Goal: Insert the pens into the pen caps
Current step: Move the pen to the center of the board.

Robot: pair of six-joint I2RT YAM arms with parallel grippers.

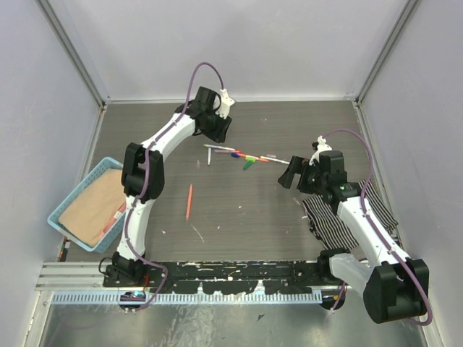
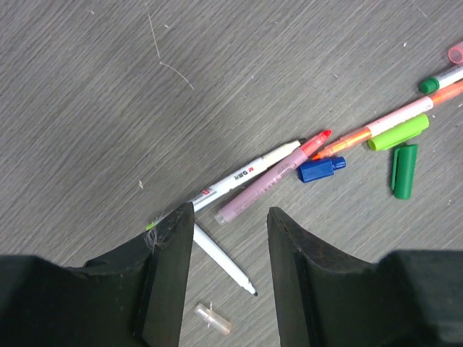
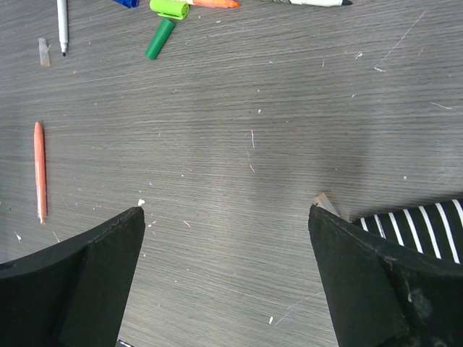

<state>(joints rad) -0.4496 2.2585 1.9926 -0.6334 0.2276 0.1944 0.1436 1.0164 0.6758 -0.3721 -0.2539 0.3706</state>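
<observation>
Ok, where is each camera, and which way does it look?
Top camera: high behind the robot, looking down at the table; the left arm and right arm show.
Left wrist camera: on the left arm, looking down at the pens; the left fingers show.
Right wrist camera: on the right arm, looking down at table and striped cloth; the right fingers show.
Shared: both wrist cameras see the green cap; top and right wrist see the orange pen.

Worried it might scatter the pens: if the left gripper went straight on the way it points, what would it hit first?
Probably the mauve-barrelled pen, whose near end lies between the fingers of the open left gripper. The thin white pen lies just beside it. Depth is unclear, so either could come first.
</observation>
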